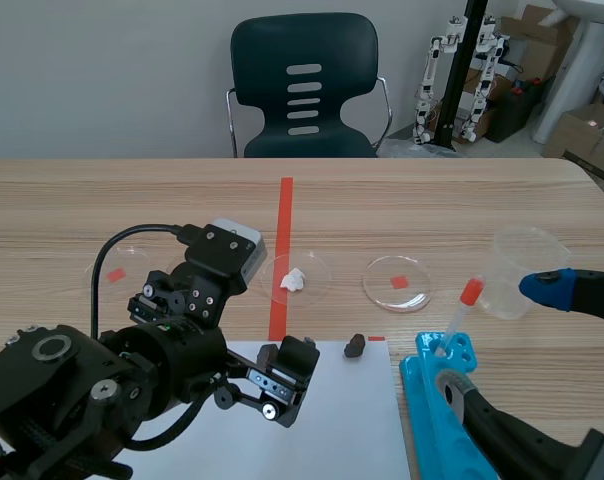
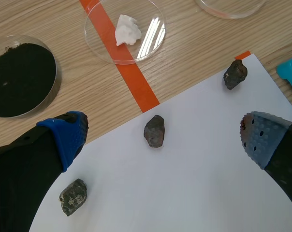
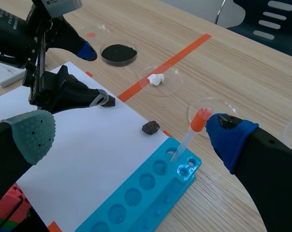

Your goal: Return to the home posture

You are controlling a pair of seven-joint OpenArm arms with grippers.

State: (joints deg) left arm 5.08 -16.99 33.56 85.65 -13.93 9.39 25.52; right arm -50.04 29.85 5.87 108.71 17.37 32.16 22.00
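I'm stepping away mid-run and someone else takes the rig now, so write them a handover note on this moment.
Left pincer: open, empty, low over the white paper, where three dark stones lie apart.
Right pincer: open, empty, over the blue tray; the dropper stands in a hole at the tray's far end.
Done: nothing is gripped, so both arms look free to move.
Left: both arms are out over the table; bring them to the home posture, probably lifting clear of stones and dropper first.
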